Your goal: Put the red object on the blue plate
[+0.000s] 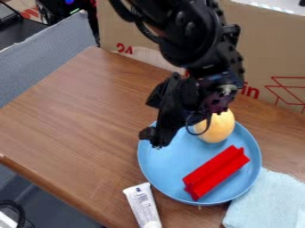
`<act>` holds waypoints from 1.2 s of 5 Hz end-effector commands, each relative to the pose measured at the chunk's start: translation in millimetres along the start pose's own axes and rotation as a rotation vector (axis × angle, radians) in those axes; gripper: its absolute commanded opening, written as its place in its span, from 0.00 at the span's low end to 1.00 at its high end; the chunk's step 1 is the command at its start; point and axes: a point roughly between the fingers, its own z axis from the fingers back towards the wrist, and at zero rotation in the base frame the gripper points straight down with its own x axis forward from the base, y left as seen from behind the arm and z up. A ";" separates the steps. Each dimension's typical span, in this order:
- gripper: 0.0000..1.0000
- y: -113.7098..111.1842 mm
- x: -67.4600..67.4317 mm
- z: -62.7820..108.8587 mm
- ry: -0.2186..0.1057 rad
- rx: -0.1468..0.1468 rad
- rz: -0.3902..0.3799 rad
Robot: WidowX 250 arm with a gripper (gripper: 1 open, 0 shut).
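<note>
Red object [217, 170] lies on the blue plate [161, 165], toward 4 o'clock of plate centre. My gripper [159, 134] hangs w/ jaws spread wide, nothing in them, over plate's 10 o'clock rim. Yellow fruit [216, 126] sits at 1 o'clock on plate.

A plate [161, 169] sits on the table [84, 98] near its front edge. On the plate, a bar [217, 171] lies aslant toward the right side, and a round fruit [217, 126] rests behind it at the back rim. A cloth [269, 207] lies just right of the plate, a tube [142, 207] just before it. The gripper [159, 132] hangs over the plate's left rim, left of the fruit. A cardboard box [268, 53] stands behind.
</note>
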 end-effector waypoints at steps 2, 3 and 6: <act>1.00 15.3 -10.5 7.8 -0.026 0.019 0.026; 1.00 22.0 -12.9 3.5 -0.032 0.027 0.032; 1.00 41.8 -20.8 13.5 0.049 0.003 0.011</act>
